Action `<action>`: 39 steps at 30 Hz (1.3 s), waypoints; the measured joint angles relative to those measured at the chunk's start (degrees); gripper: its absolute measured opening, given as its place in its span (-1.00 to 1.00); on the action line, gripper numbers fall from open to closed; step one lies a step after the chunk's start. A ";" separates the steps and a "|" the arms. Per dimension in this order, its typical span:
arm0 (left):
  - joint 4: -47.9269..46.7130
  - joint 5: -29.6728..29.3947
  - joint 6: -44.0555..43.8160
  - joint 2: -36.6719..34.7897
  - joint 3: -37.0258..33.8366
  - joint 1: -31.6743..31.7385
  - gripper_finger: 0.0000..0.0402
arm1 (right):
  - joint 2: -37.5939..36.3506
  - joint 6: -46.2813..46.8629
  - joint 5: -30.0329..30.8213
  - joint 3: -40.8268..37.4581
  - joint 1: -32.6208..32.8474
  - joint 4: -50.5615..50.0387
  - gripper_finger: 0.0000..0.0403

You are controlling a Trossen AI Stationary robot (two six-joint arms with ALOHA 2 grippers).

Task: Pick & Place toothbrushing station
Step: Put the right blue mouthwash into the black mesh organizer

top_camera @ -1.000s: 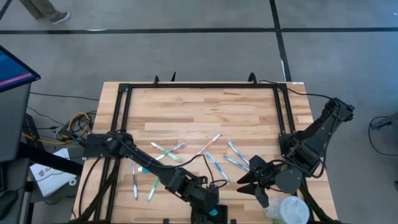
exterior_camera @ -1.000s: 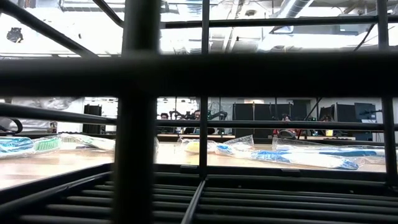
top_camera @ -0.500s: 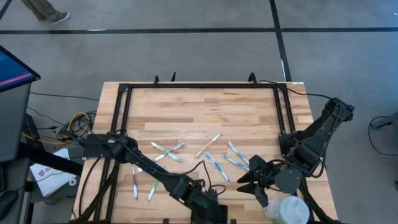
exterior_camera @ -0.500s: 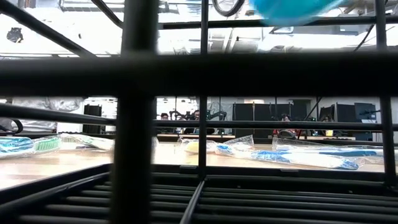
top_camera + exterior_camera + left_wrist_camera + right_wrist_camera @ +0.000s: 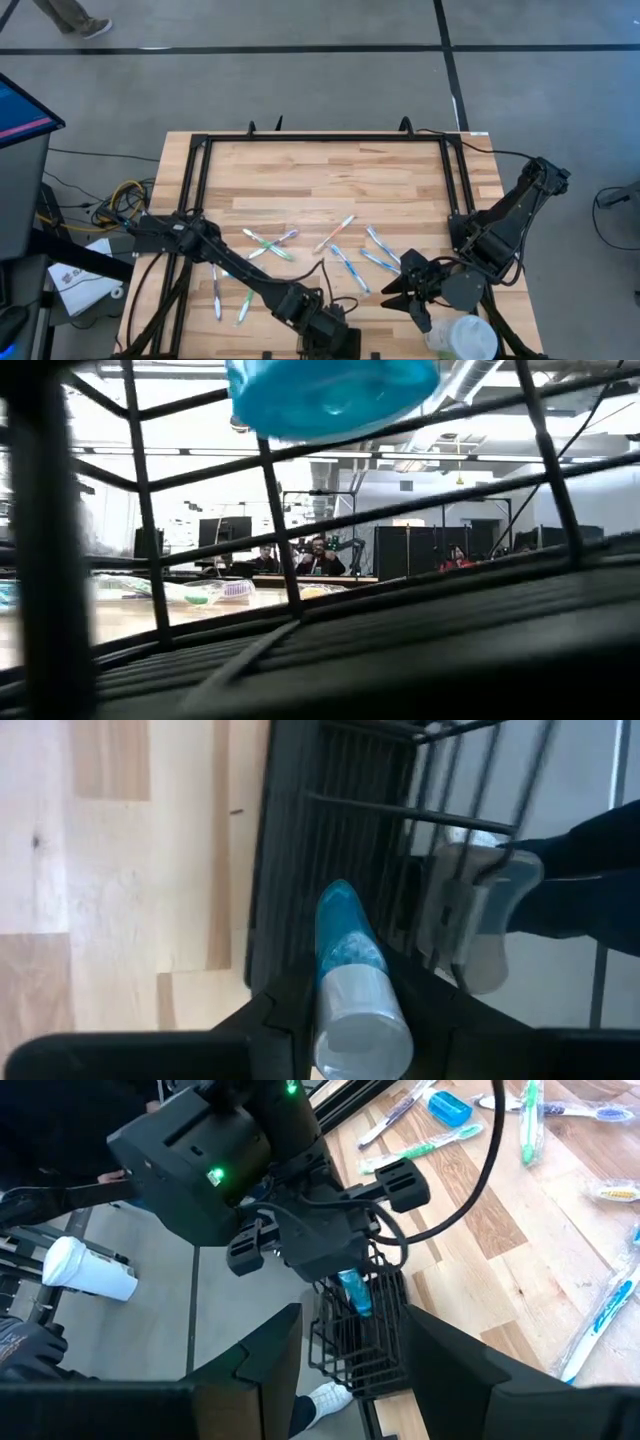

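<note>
toothbrushing station black wire basket, tilted, left end effector above

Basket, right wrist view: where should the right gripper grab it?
Probably pinch a top rim wire of the basket, coming from above, clear of the left gripper holding the blue tube over it. Thin open wires suit a pinch; the whole body looks too wide to span.

Toothbrushing station cut off at high view's bottom edge.
</note>
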 joint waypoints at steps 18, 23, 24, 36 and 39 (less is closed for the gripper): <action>6.99 -0.81 2.43 0.00 0.00 1.12 -0.56 | 0.00 -0.93 0.02 0.00 -0.02 -0.40 -0.20; 9.00 -0.63 2.25 0.88 0.07 0.91 -0.56 | 0.00 -1.15 0.09 0.00 -0.02 -0.39 -0.20; 8.67 -0.44 2.20 1.42 0.04 0.87 -0.56 | 0.00 -1.15 0.11 0.00 -0.02 -0.42 -0.20; 9.13 -1.62 3.51 3.57 -0.02 0.22 -0.56 | 0.00 -1.11 0.22 0.00 -0.07 -0.42 -0.20; 9.14 -1.70 3.94 3.56 -0.02 0.31 -0.56 | 0.00 -1.09 0.24 0.00 -0.07 -0.42 -0.20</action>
